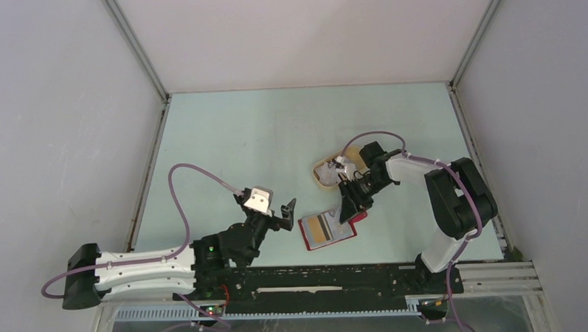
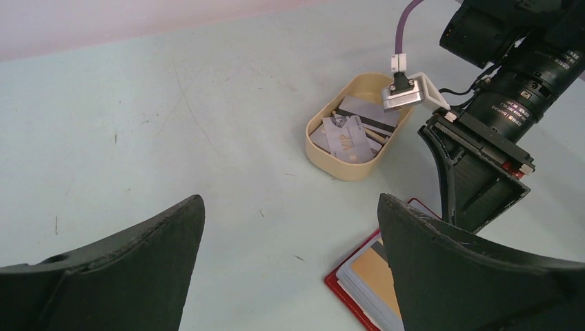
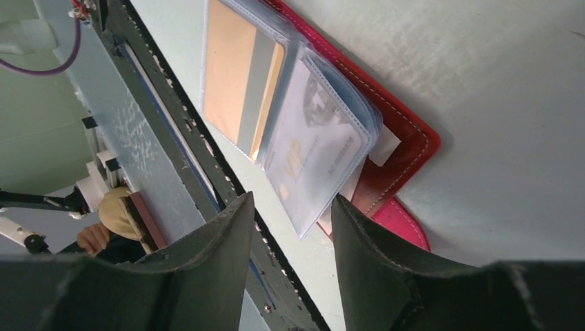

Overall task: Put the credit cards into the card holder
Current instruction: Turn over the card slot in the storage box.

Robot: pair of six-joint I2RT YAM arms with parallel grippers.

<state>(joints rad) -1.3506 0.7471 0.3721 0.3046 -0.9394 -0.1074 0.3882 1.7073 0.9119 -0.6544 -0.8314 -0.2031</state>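
Observation:
The red card holder [image 1: 326,230] lies open on the table near the front edge, its clear sleeves up. One sleeve holds an orange card with a grey stripe [image 3: 234,76], another a whitish VIP card [image 3: 317,138]. Several more credit cards [image 2: 350,138] lie in the beige oval tray [image 1: 322,172] just behind it. My right gripper [image 1: 349,208] points down over the holder's right edge, jaws apart and empty, and the VIP sleeve's corner lies just beyond the fingertips [image 3: 241,214]. My left gripper [image 1: 275,213] hovers left of the holder [image 2: 359,286], open wide and empty.
The black and metal mounting rail [image 1: 317,279] runs along the table's near edge, close to the holder. Grey enclosure walls [image 1: 67,107] stand on both sides and at the back. The right arm's wrist [image 2: 483,172] stands between the tray and the holder.

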